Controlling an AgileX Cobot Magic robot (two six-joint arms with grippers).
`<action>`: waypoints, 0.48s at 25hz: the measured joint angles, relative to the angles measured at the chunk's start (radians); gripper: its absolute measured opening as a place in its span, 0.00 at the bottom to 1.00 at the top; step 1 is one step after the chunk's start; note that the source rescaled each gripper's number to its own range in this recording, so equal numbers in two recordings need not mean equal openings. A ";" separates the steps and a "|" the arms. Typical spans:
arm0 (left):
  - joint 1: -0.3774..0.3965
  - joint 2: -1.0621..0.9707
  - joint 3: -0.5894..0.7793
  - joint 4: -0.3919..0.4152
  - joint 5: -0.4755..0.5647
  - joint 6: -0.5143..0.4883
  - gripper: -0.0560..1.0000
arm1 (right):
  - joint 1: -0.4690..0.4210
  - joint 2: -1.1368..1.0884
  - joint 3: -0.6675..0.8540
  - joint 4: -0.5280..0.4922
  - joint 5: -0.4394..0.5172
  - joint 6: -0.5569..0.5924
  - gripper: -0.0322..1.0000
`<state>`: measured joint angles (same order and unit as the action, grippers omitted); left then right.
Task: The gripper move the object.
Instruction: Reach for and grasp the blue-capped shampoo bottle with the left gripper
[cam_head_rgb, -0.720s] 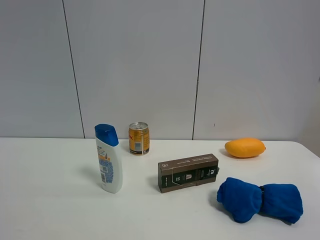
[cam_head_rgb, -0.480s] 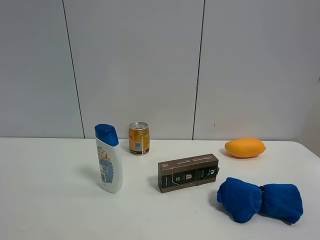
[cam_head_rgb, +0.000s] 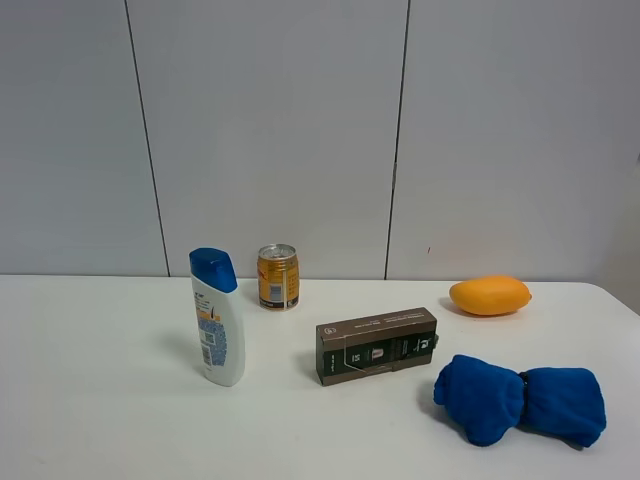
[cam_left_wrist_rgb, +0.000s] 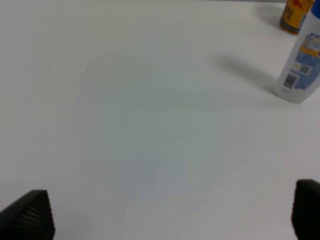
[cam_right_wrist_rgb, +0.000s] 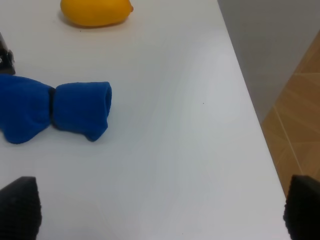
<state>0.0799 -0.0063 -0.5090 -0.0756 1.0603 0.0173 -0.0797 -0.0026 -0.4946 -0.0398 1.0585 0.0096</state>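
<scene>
Though neither arm shows in the high view, each wrist view catches the two black tips of its own claw. The white table lies under both of them. The left gripper hangs over the table top with its fingers spread wide and nothing between them. The right gripper is just as wide and just as empty, and it sits near the table's end, where the wood floor shows past the edge.

The blue cloth, rolled and cinched at its middle, lies ahead of the right gripper, off toward one finger and apart from it. The shampoo bottle stands upright well ahead of the left gripper, out beyond the line of one finger, and neither claw touches it. The dark box lies flat between the bottle and the cloth, farther from the left gripper than the bottle is. The orange fruit rests farther ahead of the right gripper than the cloth. The gold can stands upright just past the bottle, as seen from the left gripper.
</scene>
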 joint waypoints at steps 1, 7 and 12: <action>0.000 0.000 0.000 0.000 0.000 0.000 0.93 | 0.000 0.000 0.000 0.000 0.000 0.000 1.00; 0.000 0.000 0.000 0.000 0.000 0.000 0.93 | 0.000 0.000 0.000 0.000 0.000 0.000 1.00; 0.000 0.000 0.000 0.000 0.000 0.000 0.93 | 0.000 0.000 0.000 0.000 0.000 0.000 1.00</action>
<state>0.0799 -0.0063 -0.5090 -0.0756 1.0603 0.0173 -0.0797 -0.0026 -0.4946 -0.0398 1.0585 0.0096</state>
